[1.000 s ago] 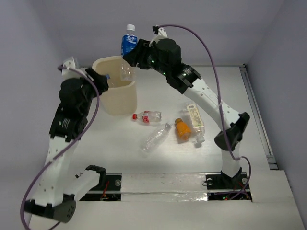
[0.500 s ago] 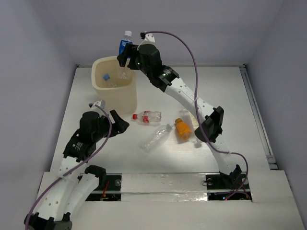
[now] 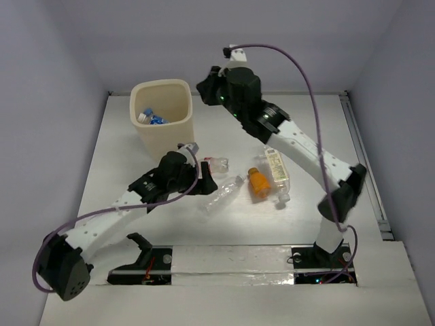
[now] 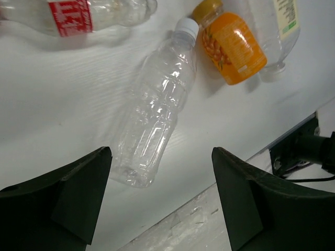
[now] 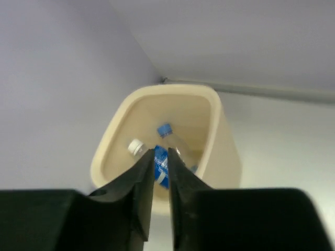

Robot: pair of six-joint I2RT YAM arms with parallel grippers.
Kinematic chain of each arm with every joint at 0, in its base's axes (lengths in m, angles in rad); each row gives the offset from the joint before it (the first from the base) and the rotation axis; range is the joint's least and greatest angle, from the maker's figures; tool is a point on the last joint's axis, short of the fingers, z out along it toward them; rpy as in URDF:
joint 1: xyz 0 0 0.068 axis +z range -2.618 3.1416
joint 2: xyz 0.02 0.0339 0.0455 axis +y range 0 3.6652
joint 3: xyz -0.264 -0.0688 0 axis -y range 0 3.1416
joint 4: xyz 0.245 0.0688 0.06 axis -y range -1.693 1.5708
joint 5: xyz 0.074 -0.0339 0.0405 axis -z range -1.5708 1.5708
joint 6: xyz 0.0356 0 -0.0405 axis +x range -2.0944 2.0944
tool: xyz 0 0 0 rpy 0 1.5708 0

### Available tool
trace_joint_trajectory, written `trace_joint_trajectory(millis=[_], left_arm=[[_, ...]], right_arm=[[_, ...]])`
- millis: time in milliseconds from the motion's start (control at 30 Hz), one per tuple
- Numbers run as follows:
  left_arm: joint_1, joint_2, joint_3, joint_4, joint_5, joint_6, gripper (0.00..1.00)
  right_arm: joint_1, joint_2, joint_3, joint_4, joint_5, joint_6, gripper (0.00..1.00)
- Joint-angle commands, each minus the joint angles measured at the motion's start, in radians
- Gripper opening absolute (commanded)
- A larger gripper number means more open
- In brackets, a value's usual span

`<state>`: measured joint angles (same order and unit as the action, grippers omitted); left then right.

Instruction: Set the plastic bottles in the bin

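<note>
Hovering over the clear unlabelled plastic bottle (image 4: 157, 104), our left gripper (image 4: 161, 157) has its fingers spread wide, touching nothing. From that bottle we see the red-labelled clear bottle (image 4: 70, 15) at 11 o'clock, and the orange bottle (image 4: 233, 47) and cream-labelled clear bottle (image 4: 277, 26) at 2. Our right gripper (image 5: 161, 167), fingers nearly together and empty, hangs at 3 o'clock from the tall cream plastic bin (image 3: 166, 142), with a blue-labelled bottle (image 3: 153, 119) inside

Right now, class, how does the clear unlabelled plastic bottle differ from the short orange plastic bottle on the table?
The clear unlabelled plastic bottle is see-through, long and white-capped; the short orange plastic bottle is orange, stubby, labelled and orange-capped. Both lie on their sides.
</note>
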<state>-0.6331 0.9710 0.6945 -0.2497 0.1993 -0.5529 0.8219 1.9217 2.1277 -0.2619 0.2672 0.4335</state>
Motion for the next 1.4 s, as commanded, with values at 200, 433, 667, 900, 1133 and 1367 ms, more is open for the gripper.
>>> trace_joint_trajectory(millis=[200,433,667,900,1133,1367], left_arm=[[-0.187,0.27,0.145,0.099,-0.112,0.1,0.76],[-0.198,0.409,0.227,0.061,-0.224,0.189,0.83],[-0.198,0.543,0.257,0.055,-0.212,0.245,0.83],[-0.198,0.581,0.197,0.108,-0.166,0.226,0.77],[-0.198,0.525,0.137,0.112,-0.14,0.199,0.48],[-0.198,0.26,0.212,-0.068,-0.259,0.11,0.44]], right_arm=[[0.008,-0.669,-0.896,0.038,-0.02,0.034,0.06],[0.008,-0.995,-1.274,-0.082,-0.051,0.206,0.43],[0.008,-0.995,-1.321,-0.186,-0.065,0.221,0.74],[-0.02,-0.922,-1.324,-0.234,-0.092,0.202,0.78],[-0.075,-0.785,-1.257,-0.258,-0.088,0.12,0.78],[-0.13,-0.641,-1.157,-0.261,-0.118,0.051,0.78]])
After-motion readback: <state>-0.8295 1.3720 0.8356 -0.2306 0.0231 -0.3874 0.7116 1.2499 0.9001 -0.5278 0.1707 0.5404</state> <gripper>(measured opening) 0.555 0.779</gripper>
